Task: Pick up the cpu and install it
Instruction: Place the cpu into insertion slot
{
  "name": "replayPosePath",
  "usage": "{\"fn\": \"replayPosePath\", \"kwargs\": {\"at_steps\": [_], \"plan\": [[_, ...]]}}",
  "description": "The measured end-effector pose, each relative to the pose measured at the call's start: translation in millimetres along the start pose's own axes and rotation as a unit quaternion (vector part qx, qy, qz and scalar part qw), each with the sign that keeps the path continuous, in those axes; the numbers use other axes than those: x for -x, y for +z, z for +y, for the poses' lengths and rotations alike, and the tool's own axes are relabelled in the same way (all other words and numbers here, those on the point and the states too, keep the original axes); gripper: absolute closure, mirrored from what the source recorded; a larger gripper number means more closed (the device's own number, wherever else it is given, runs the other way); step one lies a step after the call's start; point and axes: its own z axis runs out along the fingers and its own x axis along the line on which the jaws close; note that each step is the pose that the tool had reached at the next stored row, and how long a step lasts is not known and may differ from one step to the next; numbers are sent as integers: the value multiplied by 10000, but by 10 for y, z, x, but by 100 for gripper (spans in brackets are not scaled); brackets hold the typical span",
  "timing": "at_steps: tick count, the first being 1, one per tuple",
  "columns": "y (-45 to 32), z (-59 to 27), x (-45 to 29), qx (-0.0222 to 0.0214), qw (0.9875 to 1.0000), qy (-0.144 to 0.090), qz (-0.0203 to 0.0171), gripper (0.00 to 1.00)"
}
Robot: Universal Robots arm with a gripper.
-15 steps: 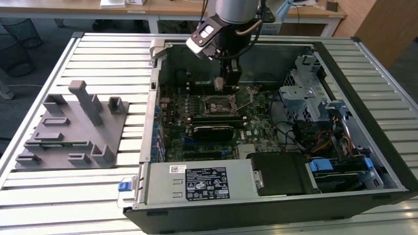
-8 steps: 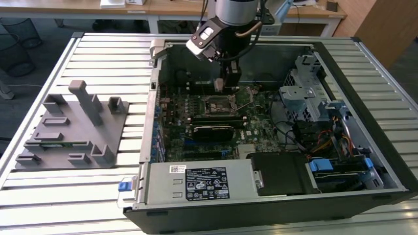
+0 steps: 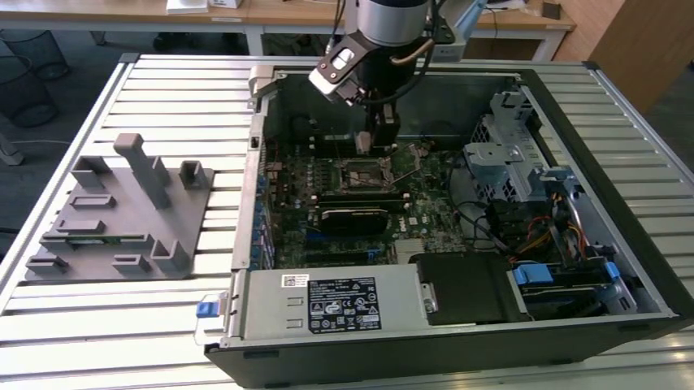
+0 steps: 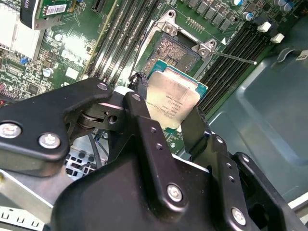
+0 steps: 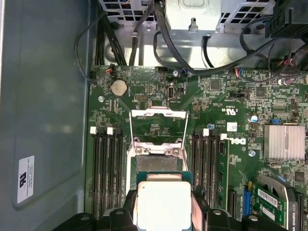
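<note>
Gripping the cpu (image 4: 172, 103) by two opposite edges, black fingers (image 4: 137, 115) of the gripper (image 4: 167, 118) closed against it. Small, flat and square, with a silvery-grey metal lid bearing faint print and a thin pale rim edged in green. Held over the green motherboard (image 5: 216, 96), just short of the open socket (image 5: 156, 161) with its metal frame (image 5: 159, 126) flipped back; whether touching the board, impossible to tell. Seen in the exterior view low under the arm, inside the open computer case (image 3: 456, 361).

Case laid on its side on a table (image 3: 141, 333) of pale metal slats, with a grey holder block (image 3: 119, 211) of upright posts well apart at the exterior view's left. Beyond, light wooden desks (image 3: 282, 12) and dark wire baskets (image 3: 28, 81) on a dark floor.

Lid turned up toward the wrist cameras, lying about level with the board, edges squared to the socket's sides in the first wrist view. Square in outline, so no long axis to name.
</note>
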Motion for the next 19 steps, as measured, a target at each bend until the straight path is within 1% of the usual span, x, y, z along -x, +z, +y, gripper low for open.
{"fn": "replayPosePath", "kwargs": {"at_steps": [4, 10, 19], "plan": [[64, -2, -3, -1, 10000, -77, 1, 47], [162, -5, -45, 0, 10000, -92, 1, 47], [200, -6, -44, -1, 10000, -92, 0, 47]]}}
